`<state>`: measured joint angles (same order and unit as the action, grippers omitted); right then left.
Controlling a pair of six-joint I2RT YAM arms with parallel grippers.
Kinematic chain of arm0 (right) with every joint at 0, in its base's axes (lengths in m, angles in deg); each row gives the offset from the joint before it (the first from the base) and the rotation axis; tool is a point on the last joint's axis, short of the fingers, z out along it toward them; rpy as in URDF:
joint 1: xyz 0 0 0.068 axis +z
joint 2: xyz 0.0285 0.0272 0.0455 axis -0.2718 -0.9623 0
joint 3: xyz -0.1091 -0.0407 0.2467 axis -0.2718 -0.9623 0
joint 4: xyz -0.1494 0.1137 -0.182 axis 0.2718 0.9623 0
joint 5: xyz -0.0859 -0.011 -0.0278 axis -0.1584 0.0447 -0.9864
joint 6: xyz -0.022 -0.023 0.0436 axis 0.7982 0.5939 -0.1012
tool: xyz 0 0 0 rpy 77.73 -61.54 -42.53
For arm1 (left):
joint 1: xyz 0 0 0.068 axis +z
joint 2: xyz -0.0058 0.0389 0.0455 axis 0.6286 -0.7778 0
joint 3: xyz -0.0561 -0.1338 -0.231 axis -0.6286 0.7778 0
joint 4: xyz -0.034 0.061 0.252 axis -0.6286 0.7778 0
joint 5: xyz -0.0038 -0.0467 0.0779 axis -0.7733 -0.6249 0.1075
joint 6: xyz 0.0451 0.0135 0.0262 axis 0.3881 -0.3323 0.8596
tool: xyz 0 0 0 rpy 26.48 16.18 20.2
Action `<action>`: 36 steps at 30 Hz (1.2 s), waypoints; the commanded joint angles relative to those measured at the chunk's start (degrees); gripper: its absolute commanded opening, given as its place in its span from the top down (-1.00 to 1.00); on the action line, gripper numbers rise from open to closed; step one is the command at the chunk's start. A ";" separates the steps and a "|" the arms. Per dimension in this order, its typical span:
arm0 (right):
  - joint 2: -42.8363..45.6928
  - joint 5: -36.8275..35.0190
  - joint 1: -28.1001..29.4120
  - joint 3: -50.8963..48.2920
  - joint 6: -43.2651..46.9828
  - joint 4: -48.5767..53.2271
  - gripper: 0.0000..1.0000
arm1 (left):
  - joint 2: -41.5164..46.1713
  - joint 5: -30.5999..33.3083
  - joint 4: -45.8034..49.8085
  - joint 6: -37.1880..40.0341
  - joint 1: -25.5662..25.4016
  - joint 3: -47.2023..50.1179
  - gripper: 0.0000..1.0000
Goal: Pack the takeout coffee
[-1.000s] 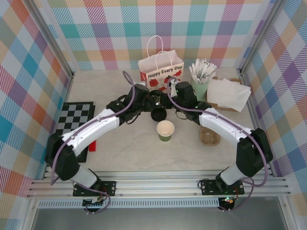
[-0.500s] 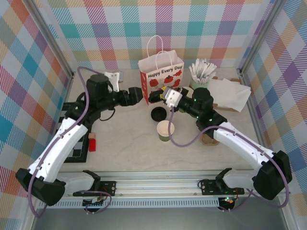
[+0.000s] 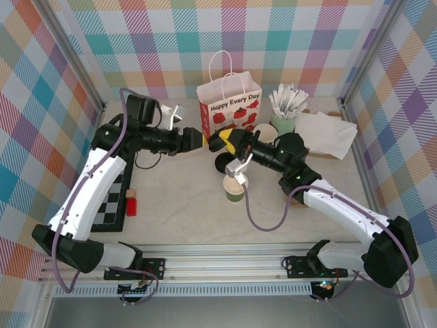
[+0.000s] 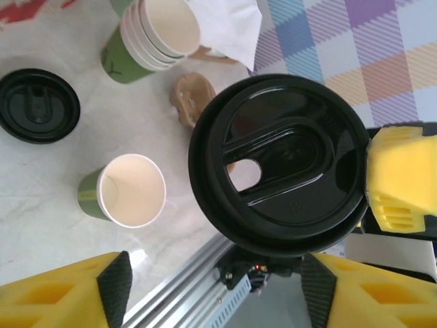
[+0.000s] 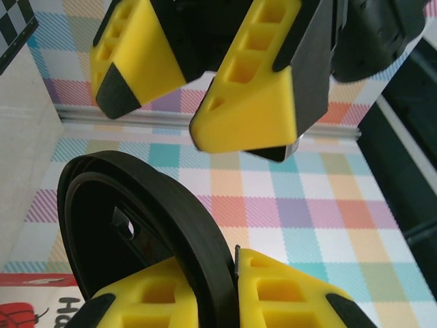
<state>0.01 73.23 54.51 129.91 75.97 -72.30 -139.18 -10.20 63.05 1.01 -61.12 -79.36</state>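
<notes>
Robot test booth in a lab, dressed up like a coffee counter.

Bright plaid walls [image 3: 287,41] framed by bare metal posts [image 3: 72,55] close in a small pale table [image 3: 184,212]. A left arm [image 3: 89,198] and a right arm [image 3: 341,208], both white with loose purple cables, are bolted to a metal rail [image 3: 225,263] at the table's near edge. What is laid out looks like a mix of props: a paper gift bag [image 3: 229,102], a cup of sticks [image 3: 287,102], a pile of napkins [image 3: 324,133] and a chessboard [image 3: 117,195] off to one side.
</notes>
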 commanded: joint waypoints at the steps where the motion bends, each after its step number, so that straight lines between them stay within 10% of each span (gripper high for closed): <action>1: 1.44 6.10 0.90 0.04 4.86 -2.13 1.00 | -0.95 -6.48 1.13 1.24 0.38 -1.51 -0.30; 17: 1.34 7.68 3.44 -0.23 7.54 0.08 1.00 | -5.61 -13.18 4.30 6.27 0.38 -3.97 0.36; 36: 0.59 6.80 3.62 0.83 11.20 3.24 1.00 | -7.50 -23.11 10.20 16.47 0.71 -2.55 0.57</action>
<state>1.38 79.77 57.84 129.86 85.52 -70.92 -145.87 -26.59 69.52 15.00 -59.76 -81.42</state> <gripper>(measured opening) 0.157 0.233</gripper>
